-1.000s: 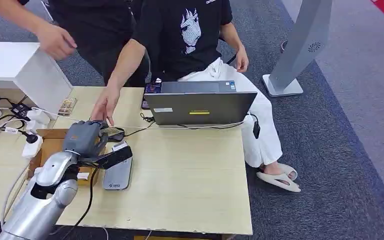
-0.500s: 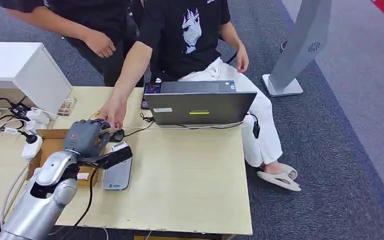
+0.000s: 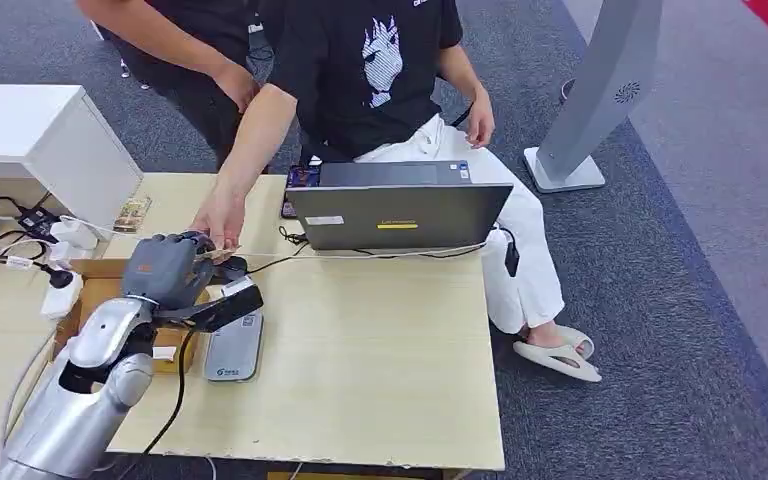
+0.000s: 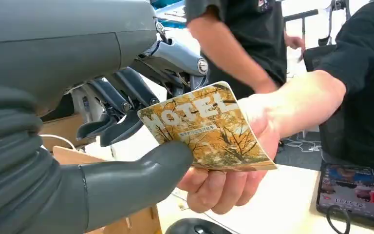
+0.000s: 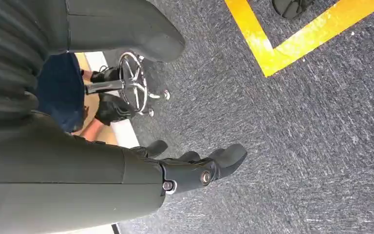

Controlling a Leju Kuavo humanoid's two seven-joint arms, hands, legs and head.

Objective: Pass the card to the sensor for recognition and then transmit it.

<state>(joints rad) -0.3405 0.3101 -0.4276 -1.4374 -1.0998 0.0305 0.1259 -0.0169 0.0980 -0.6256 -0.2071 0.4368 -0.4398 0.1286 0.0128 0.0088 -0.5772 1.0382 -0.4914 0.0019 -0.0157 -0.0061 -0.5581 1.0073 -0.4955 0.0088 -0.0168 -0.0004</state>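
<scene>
An office or demo room: grey carpet (image 3: 680,260) with yellow floor tape (image 5: 292,39), a wooden counter (image 3: 380,360) carrying a laptop (image 3: 400,212), a seated person just behind it (another standing beside), a grey kiosk stand (image 3: 600,90) nearby.

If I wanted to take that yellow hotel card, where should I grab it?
Probably the free far edge of the yellow tree-printed HOTEL card. The robot's left hand pinches the near corner under its thumb, and the person's hand supports it from below with fingers under one edge. The card is tilted up, so pinch front and back, coming from the side opposite the thumb.
</scene>
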